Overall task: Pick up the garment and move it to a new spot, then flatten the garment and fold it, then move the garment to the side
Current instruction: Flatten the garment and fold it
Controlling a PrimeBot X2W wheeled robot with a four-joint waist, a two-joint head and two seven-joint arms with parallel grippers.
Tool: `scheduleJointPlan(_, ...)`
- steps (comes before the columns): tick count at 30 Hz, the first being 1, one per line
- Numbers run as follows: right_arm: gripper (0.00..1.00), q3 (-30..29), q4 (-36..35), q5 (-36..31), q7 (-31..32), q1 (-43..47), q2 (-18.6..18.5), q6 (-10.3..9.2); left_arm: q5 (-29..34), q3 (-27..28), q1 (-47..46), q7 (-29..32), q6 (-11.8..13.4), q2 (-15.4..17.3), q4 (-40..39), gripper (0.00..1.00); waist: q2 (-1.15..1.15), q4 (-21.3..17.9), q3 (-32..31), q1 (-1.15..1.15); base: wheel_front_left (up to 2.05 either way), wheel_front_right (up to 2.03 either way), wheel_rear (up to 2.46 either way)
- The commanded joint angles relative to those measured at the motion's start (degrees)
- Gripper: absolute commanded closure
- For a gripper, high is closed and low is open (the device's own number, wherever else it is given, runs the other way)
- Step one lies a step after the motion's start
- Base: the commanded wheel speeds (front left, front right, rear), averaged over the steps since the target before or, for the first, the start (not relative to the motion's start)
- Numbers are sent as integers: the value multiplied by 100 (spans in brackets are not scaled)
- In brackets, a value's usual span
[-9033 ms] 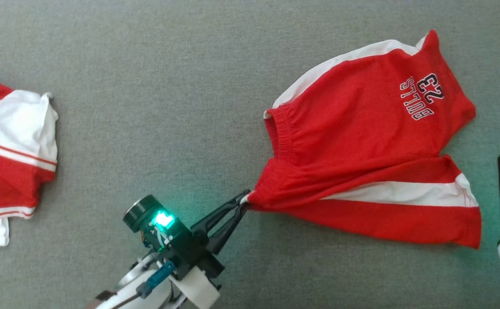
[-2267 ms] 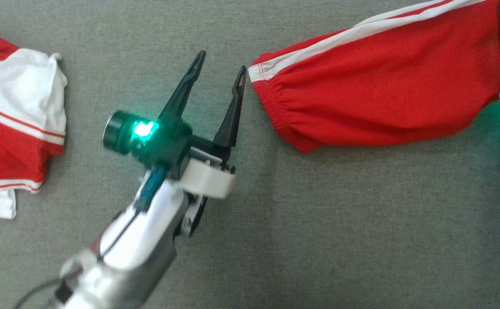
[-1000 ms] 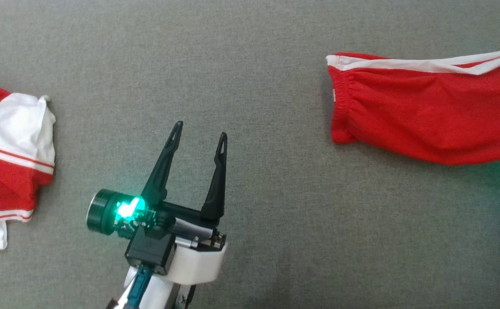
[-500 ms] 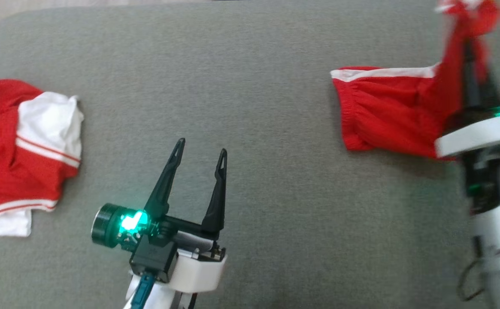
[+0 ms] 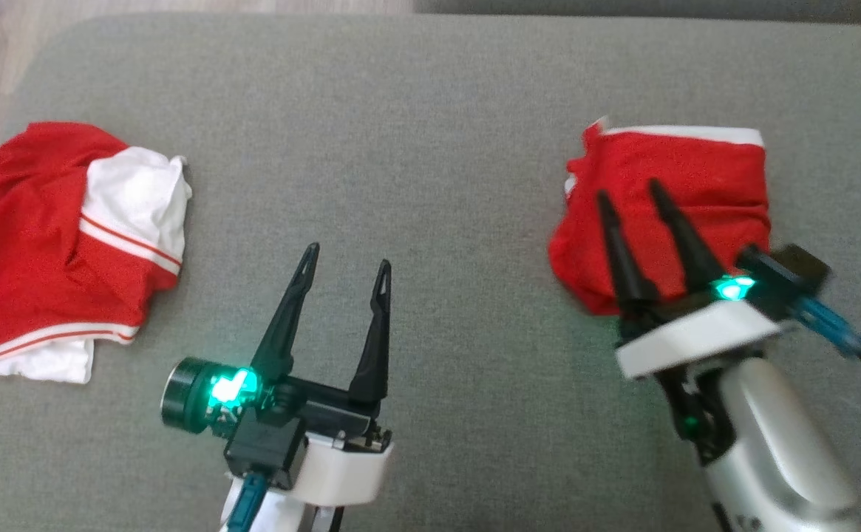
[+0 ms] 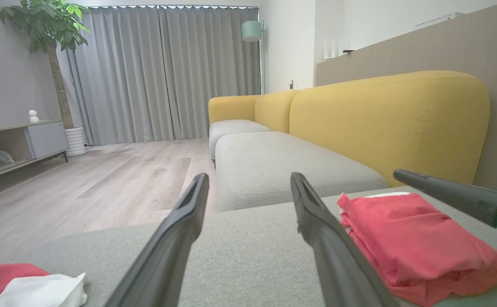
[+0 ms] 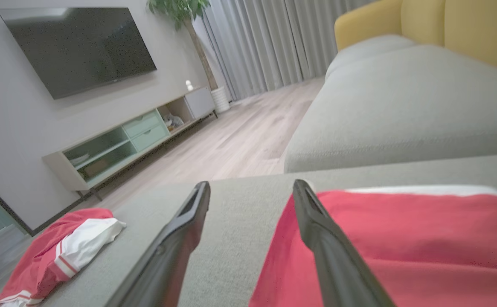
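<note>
Grey cushion (image 5: 430, 111), garment (image 5: 696, 177) folded, right end effector (image 5: 628, 189) now wide, left end effector (image 5: 347, 256) wide

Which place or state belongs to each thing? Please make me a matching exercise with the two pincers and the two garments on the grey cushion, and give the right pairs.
Things:
1. left pincer
2. right pincer
3. folded red garment
4. crumpled red and white garment

Places or states:
A. lies at the left end of the grey cushion
B. open, fingers over red cloth
C. open, over bare cushion between the two garments
D. lies on the right part of the cushion, white edge on its far side

Pairs: 1-C; 2-B; 3-D; 4-A
</note>
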Motion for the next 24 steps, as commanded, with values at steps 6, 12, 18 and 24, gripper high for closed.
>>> scheduleJointPlan(6,0,-385,-480,-209,-664,683,-516,-4,-123,443,277,-27,14,-59,-239,0,0,-28,-372,0,0,0,0)
scheduleJointPlan(12,0,-1051,-712,-768,-728,1479,-623,-4,-128,741,737,-27,26,-59,-183,0,0,-22,-711,0,0,0,0)
scheduleJointPlan(18,0,-1276,-645,-1141,-730,2048,-366,-4,-82,914,1191,-27,-75,-26,-102,0,0,-23,-1060,0,0,0,0)
scheduleJointPlan(24,0,-1284,-553,-1352,-730,2342,-103,-4,-3,1093,1577,-27,-160,-3,27,0,0,-58,-1327,0,0,0,0)
